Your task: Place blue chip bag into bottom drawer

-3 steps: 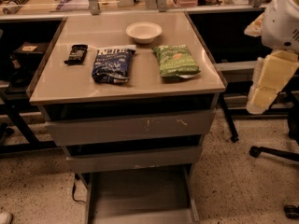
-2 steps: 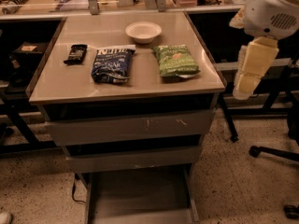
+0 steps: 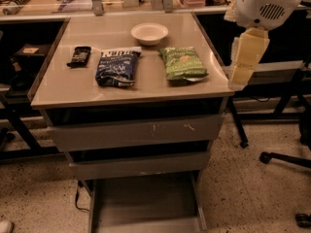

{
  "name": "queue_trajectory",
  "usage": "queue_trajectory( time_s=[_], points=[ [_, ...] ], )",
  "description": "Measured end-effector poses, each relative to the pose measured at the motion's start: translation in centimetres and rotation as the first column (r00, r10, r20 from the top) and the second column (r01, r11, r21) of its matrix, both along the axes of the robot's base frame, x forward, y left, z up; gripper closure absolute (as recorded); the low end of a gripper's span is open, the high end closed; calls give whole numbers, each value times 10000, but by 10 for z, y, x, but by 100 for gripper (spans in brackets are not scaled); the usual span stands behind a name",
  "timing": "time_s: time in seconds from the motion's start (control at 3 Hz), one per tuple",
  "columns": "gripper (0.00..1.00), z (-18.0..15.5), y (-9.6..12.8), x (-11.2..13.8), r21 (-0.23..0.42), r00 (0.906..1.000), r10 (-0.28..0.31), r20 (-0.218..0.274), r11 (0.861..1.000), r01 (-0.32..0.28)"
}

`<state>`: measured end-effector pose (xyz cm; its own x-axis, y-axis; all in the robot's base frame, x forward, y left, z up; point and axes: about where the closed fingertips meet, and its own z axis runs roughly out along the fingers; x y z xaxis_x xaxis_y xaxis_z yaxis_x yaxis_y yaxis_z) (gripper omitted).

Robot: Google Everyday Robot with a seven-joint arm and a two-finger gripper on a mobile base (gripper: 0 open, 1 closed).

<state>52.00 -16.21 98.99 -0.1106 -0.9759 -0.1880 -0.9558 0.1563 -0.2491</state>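
The blue chip bag (image 3: 116,67) lies flat on the tabletop (image 3: 63,89), left of centre, with its white lettering band at the far end. The bottom drawer (image 3: 146,200) is pulled out low at the front of the cabinet, and its grey floor is bare. My gripper (image 3: 240,75) hangs from the white arm housing (image 3: 262,4) at the table's right edge. It is well above the tabletop, right of the green bag and well apart from the blue bag. It holds nothing that I can see.
A green chip bag (image 3: 182,63) lies right of the blue one, a small black packet (image 3: 79,55) to its left, and a white bowl (image 3: 149,33) behind. Two upper drawer fronts (image 3: 136,132) are shut. A chair base (image 3: 286,159) stands on the floor at right. A cluttered bench runs behind.
The arm has swung left from the far right of the view toward the table's right edge. The bags, packet, bowl and drawers have not moved.
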Motion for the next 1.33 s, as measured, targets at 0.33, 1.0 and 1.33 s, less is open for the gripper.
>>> queue_trajectory(
  time_s=[0.33,1.0,1.33],
  points=[
    [0,0,7,5,239,9998,9,174,9997,-13],
    [0,20,99,57,1226,9908,1084,805,9854,-1178],
    [0,20,99,57,1227,9908,1085,806,9854,-1179]
  ],
)
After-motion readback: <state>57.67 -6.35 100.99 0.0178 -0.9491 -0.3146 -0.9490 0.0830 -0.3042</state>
